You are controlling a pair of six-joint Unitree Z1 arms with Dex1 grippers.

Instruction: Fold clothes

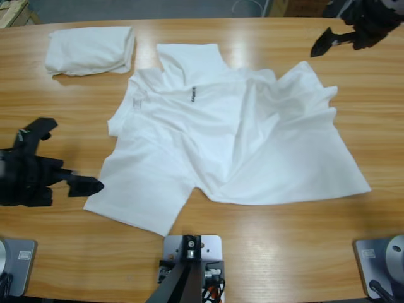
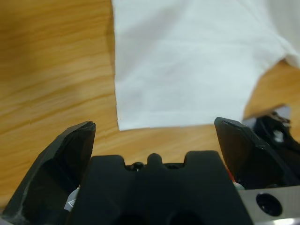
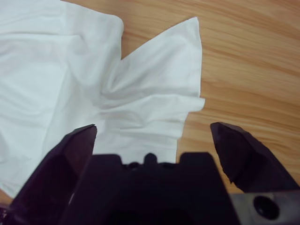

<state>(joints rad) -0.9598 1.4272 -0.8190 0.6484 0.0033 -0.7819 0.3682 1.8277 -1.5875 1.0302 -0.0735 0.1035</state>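
A white T-shirt (image 1: 227,139) lies rumpled and spread across the middle of the wooden table (image 1: 284,240), with a small dark line of lettering (image 1: 191,93) on its chest. A second white shirt (image 1: 91,49) sits folded at the far left. My left gripper (image 1: 69,154) is open at the left edge, just short of the spread shirt's near left corner. The left wrist view shows that shirt (image 2: 187,61) ahead of the open left gripper (image 2: 154,124). My right gripper (image 1: 331,44) is open at the far right. Under the right gripper (image 3: 152,126) lies a creased part of the shirt (image 3: 70,79).
Bare wood runs along the near edge and at the right end of the table. The table's far edge (image 1: 189,19) lies just behind the folded shirt.
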